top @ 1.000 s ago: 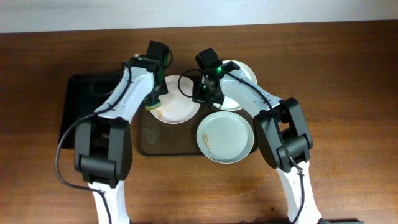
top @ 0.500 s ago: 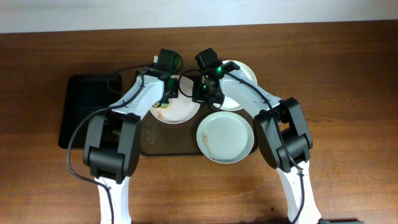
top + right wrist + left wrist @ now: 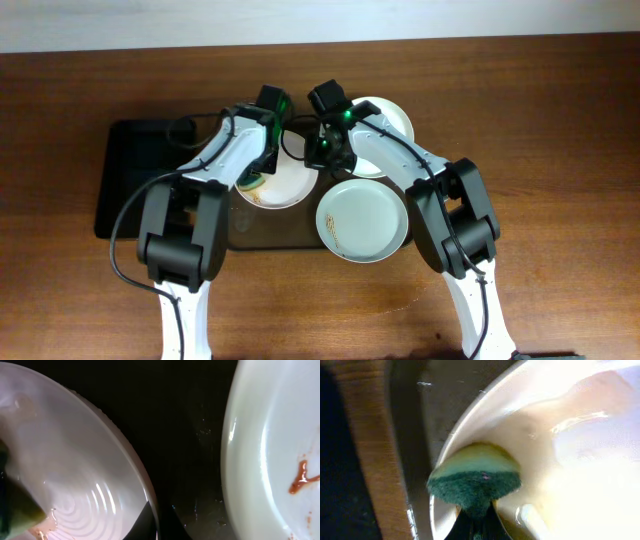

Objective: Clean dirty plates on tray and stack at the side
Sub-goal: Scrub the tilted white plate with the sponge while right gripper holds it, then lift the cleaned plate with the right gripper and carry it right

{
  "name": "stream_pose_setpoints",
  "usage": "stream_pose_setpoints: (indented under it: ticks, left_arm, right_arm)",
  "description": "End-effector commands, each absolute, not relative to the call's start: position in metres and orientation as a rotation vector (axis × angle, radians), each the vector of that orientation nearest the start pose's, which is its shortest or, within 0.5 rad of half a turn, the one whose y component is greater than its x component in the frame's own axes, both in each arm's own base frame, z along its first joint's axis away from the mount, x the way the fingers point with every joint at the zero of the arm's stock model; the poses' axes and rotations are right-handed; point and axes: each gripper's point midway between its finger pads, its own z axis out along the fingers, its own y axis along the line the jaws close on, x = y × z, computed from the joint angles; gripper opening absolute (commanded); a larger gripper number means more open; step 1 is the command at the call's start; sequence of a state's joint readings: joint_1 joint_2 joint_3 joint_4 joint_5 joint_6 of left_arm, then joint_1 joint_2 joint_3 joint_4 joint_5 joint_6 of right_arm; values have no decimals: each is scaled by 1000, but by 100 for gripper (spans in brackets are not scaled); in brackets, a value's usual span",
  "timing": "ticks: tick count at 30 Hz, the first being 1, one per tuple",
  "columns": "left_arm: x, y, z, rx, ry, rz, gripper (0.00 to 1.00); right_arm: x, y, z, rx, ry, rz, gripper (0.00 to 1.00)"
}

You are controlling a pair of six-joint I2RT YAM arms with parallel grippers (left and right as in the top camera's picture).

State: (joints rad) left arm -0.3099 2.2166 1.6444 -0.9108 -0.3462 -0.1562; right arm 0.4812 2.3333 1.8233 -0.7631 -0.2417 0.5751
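Three plates lie on the brown tray (image 3: 262, 232). My left gripper (image 3: 256, 172) is shut on a green-and-yellow sponge (image 3: 475, 479) and presses it on the left part of the left plate (image 3: 290, 185), just inside its rim (image 3: 470, 415). My right gripper (image 3: 320, 152) is shut on that plate's right rim (image 3: 150, 495), one finger on each side. The pale blue-green plate (image 3: 362, 220), with thin brown smears, sits front right. The third plate (image 3: 388, 122) lies behind under the right arm. A plate with a reddish-brown smear (image 3: 272, 445) shows in the right wrist view.
A smaller glossy black tray (image 3: 135, 175) lies on the wooden table left of the brown tray. The two arms meet over the back of the brown tray. The table's far edge meets a pale wall.
My left gripper has swung toward the right arm, then carried the sponge forward to the plate's left side. The right gripper stays on the rim.
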Motion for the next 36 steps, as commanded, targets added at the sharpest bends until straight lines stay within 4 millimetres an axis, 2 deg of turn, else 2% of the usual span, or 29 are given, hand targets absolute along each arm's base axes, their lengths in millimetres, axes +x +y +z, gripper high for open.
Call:
stream_pose_setpoints:
  ticks: [1, 3, 6, 8, 10, 12, 14, 18, 20, 24, 27, 28, 30, 34, 36]
  left_arm:
    - [391, -132, -29, 633, 3114, -41, 1]
    - [383, -142, -28, 737, 3112, -156, 1]
    - [371, -142, -27, 791, 3142, -220, 1]
    - [363, -138, -25, 797, 3175, -270, 1]
    - [365, -130, -25, 761, 3186, -271, 1]
    - [381, -119, -27, 572, 3181, -227, 1]
    - [405, -104, -29, 300, 3146, -126, 1]
    - [453, -81, -26, -105, 2965, 54, 1]
    - [461, -70, -24, -301, 2901, 138, 1]
    - [463, -73, -20, -330, 2896, 117, 1]
    - [458, -74, 0, -328, 2950, 122, 1]
    - [458, -79, 19, -300, 2989, 69, 1]
    - [463, -83, 43, -297, 2996, -3, 1]
    - [477, -93, 109, -121, 2965, -202, 1]
    - [477, -91, 128, -95, 2954, -242, 1]
  right_arm:
    - [437, 263, -12, 134, 2990, 459, 4]
    - [437, 263, -12, 134, 2990, 459, 4]
    - [437, 263, -12, 134, 2990, 459, 4]
    - [437, 263, -12, 134, 2990, 459, 4]
    - [437, 263, -12, 134, 2990, 459, 4]
    - [437, 263, -12, 134, 2990, 459, 4]
    - [437, 263, -12, 134, 2990, 459, 4]
    - [437, 263, -12, 134, 2990, 459, 4]
    - [437, 263, -12, 135, 2992, 457, 4]
    - [433, 261, -14, 138, 3009, 446, 4]
    - [429, 259, -18, 144, 3022, 439, 4]
    - [428, 258, -19, 162, 3026, 438, 4]
    - [428, 259, -19, 164, 3027, 441, 4]
    - [425, 262, -18, 160, 3040, 475, 4]
    - [424, 263, -15, 121, 3040, 480, 4]
